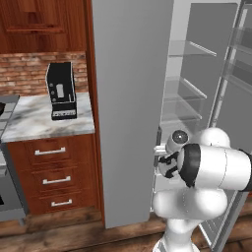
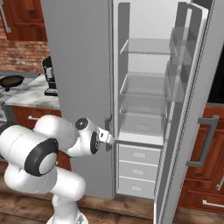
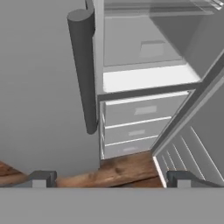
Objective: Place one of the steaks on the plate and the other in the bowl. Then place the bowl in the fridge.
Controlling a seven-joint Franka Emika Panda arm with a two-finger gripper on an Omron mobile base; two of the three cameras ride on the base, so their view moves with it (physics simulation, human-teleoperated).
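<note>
Grey fills most of what I see: the fridge (image 2: pixel 83 65) stands straight ahead of my arm, its right door (image 2: pixel 192 109) swung wide and its left door shut. My gripper (image 3: pixel 109 177) hangs in front of the fridge's lower part, just beside the closed door's dark vertical handle (image 3: pixel 83 70), with its fingertips (image 3: pixel 41 178) spread wide apart and nothing between them. In the hand view the wooden floor (image 3: pixel 118 170) lies right under the tips, and beyond them the stack of pale drawers (image 3: pixel 140 124) at the bottom of the fridge.

Inside, I see glass shelves (image 2: pixel 144 46) stacked one above another, and they look bare, though the glass is faint enough that I would not swear to the uppermost one. The open door's bins (image 2: pixel 177 65) also look bare to me.

Off to the left of the fridge, a marble counter (image 1: pixel 34 120) carries a black coffee machine (image 1: pixel 61 91) against the brick wall (image 1: pixel 24 71). In the right base view a dark frying pan (image 2: pixel 11 81) sits on the stove at the far left edge.
</note>
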